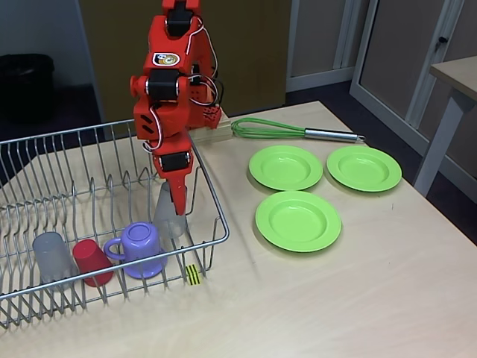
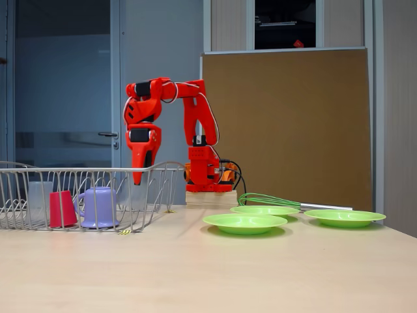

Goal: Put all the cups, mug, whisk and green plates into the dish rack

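The dish rack [image 1: 211, 195] [image 2: 163, 165] stands at the table's left. A grey cup [image 1: 52, 256] [image 2: 38, 199], the red cup [image 1: 93, 262] [image 2: 61, 208] and the purple mug [image 1: 141, 250] [image 2: 99, 207] sit along its front. A second grey cup [image 1: 167, 216] is upside down behind the mug. My gripper [image 1: 179, 205] [image 2: 137, 179] points straight down at that cup's top right side. Contact between its fingers and the cup cannot be made out in either fixed view. Three green plates [image 1: 285, 166] [image 1: 364, 167] [image 1: 298, 220] lie right of the rack. The whisk [image 1: 268, 129] [image 2: 273, 200] lies behind them.
The arm's base sits on a wooden block [image 1: 212, 134] just behind the rack's right corner. Bare tabletop [image 1: 335, 298] stretches in front of the plates. Another table [image 1: 455, 74] stands off to the far right.
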Controlling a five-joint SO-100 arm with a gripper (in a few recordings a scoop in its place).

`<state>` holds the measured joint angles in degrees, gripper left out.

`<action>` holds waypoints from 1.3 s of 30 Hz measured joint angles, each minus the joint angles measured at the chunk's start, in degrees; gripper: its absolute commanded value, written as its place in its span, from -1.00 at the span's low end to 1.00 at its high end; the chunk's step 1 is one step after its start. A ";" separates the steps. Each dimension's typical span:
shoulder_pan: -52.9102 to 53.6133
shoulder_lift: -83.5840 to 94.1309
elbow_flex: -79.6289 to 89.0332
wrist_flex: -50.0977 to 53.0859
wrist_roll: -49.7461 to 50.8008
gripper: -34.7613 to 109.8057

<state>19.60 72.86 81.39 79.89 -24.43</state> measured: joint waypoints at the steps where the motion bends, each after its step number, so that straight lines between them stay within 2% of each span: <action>1: 0.00 -0.44 -0.79 0.09 -0.44 -0.28; 20: -1.05 -7.65 -6.59 0.18 -2.81 -0.24; 29: -1.14 -11.34 -8.88 0.62 -3.87 0.00; 39: -0.88 -12.39 -12.04 3.34 -3.87 0.06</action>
<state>18.72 60.47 69.35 83.23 -28.30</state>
